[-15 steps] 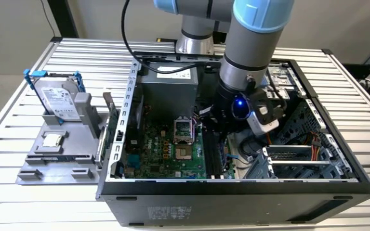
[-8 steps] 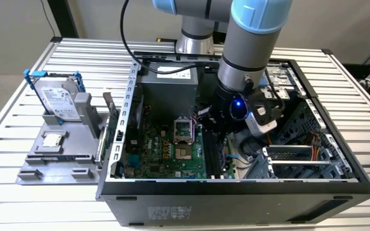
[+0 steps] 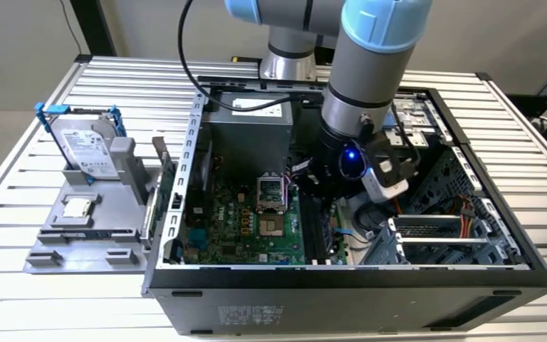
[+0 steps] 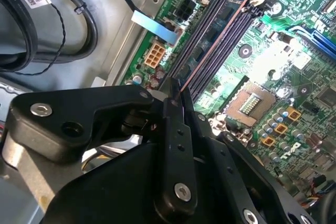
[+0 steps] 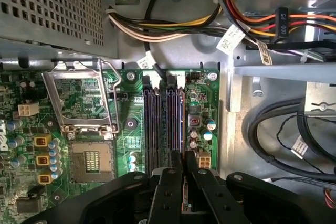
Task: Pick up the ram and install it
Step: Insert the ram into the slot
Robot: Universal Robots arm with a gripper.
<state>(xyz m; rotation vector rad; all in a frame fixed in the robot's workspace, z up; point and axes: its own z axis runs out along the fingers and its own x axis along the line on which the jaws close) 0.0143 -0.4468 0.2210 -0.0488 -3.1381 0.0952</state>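
Note:
My gripper [image 4: 176, 94] hangs inside the open computer case [image 3: 350, 274], just over the long black memory slots [image 5: 157, 119] of the green motherboard [image 3: 245, 228]. The ram [image 4: 210, 44] appears edge-on as a thin line running from between the fingertips along the slots [image 4: 209, 22]. In the first wrist view the gripper [image 5: 183, 162] is shut on that thin dark-blue stick [image 5: 181, 124], which lines up with the outermost slot. I cannot tell whether the stick touches the slot. In the exterior view the arm's wrist [image 3: 350, 164] covers the fingers.
A silver hard drive in a blue frame [image 3: 88, 146] leans on a grey fixture [image 3: 93, 214] at the exterior view's left, outside the case. Black cables [image 5: 273, 129] and coloured wires [image 5: 173, 27] run beside the slots. The processor socket [image 5: 92, 158] and power supply [image 3: 250, 128] are nearby.

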